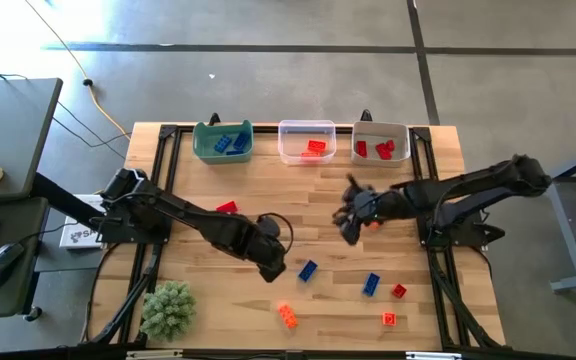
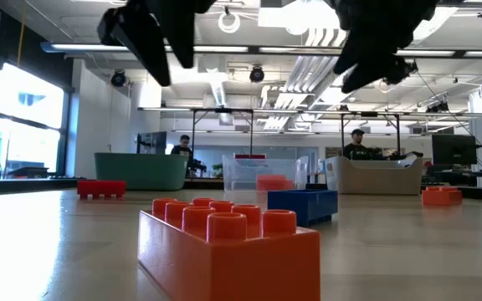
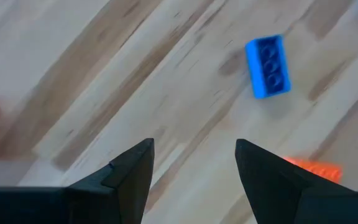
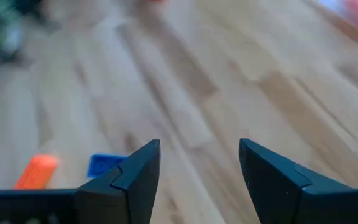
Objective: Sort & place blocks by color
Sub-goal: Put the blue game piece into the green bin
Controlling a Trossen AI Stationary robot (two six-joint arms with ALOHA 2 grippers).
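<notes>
Over mid-tabletop [image 1: 268, 200] we hold both hands empty with fingers apart, left hand [image 1: 271, 262] near the blue block [image 1: 308, 269], right hand [image 1: 349, 221] by an orange one [image 1: 373, 223], since loose blocks await the far bins [image 1: 306, 141].

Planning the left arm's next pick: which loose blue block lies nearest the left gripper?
The blue block just right of the left gripper. The other loose blue block lies farther right, beside a red block.
</notes>
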